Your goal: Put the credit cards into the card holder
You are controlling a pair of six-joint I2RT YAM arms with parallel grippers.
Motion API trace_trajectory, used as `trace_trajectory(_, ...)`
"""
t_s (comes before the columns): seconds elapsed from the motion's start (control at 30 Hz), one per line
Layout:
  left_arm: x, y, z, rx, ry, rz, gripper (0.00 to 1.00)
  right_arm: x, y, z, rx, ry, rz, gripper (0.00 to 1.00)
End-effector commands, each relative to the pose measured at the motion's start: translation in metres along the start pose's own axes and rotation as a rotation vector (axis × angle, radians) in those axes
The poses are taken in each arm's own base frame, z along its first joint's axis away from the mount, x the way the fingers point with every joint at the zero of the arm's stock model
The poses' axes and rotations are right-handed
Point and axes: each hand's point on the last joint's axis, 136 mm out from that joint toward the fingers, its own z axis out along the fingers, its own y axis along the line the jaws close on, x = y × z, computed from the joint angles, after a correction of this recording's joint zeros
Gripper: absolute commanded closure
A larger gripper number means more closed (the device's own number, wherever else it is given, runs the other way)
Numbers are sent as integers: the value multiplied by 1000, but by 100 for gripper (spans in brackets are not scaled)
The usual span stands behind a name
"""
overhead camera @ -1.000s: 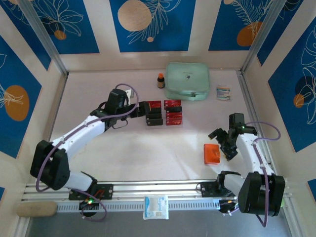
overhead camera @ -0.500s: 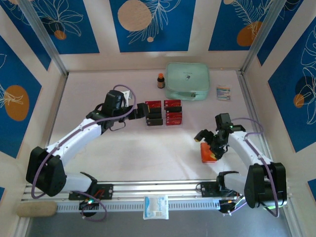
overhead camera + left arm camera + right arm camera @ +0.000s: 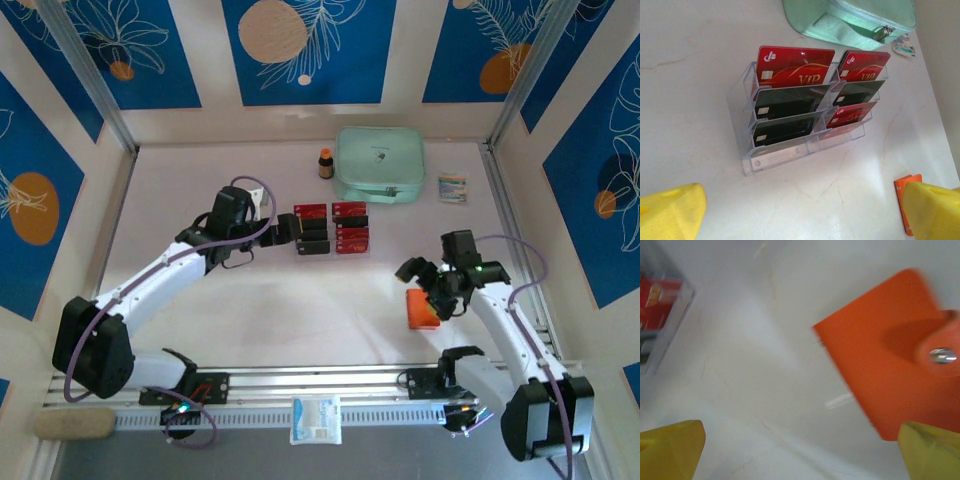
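The pale surface [image 3: 300,300] carries everything. A mint pouch [image 3: 380,163] lies at the middle of its far edge. Just in front of the pouch, toward the centre, stands a clear tray [image 3: 330,227] with two columns of stepped slots. The orange wallet [image 3: 421,310] lies flat and closed near the right edge, toward the near side, its tab folded over the top face.

The left fingers [image 3: 290,228] are spread wide and hold nothing; they sit just beside the tray's left side. The right fingers [image 3: 425,288] hover over the wallet's far-left part, also spread wide and gripping nothing.

The cards [image 3: 792,70] stand upright in the tray's slots. They are red at the back of both columns, black in the middle, black at the left front and red at the right front.

A brown bottle [image 3: 326,163] stands just beside the pouch's left side, and a little packet [image 3: 452,188] lies near its right. A metal snap [image 3: 941,356] sits on the wallet's tab.
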Motion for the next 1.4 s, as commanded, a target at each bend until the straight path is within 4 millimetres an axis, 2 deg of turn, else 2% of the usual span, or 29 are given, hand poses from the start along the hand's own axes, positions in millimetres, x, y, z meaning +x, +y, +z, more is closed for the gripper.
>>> trace_trajectory(0.0, 3, -3, -5, 26, 2, 0, 0, 9, -40, 1, 123, 32, 108, 1)
trace_trajectory(0.17, 3, -5, -4, 36, 9, -2, 0, 4, -54, 9, 161, 30, 167, 1)
trace_trajectory(0.4, 3, -7, -4, 44, 7, 4, 0, 5, -65, 31, 227, 86, 175, 1)
trace_trajectory(0.57, 3, -7, -3, 45, 8, 8, 0, 10, -37, 38, 133, 133, 66, 1)
trace_trajectory(0.7, 3, -6, -2, 44, 9, 11, 0, 20, -7, 37, 39, 143, -36, 2)
trace_trajectory(0.8, 4, -6, 0, 45, 13, 7, 0, 25, 3, 36, 23, 146, -72, 2)
trace_trajectory(0.93, 5, -6, 1, 54, 16, 1, 0, 30, -4, 35, 56, 145, -68, 2)
trace_trajectory(1.17, 5, -9, 3, 65, 21, -1, 0, 43, -28, 34, 85, 138, 4, 4)
trace_trajectory(1.37, 4, -12, 5, 74, 25, 3, 0, 48, -33, 36, 64, 134, 29, 16)
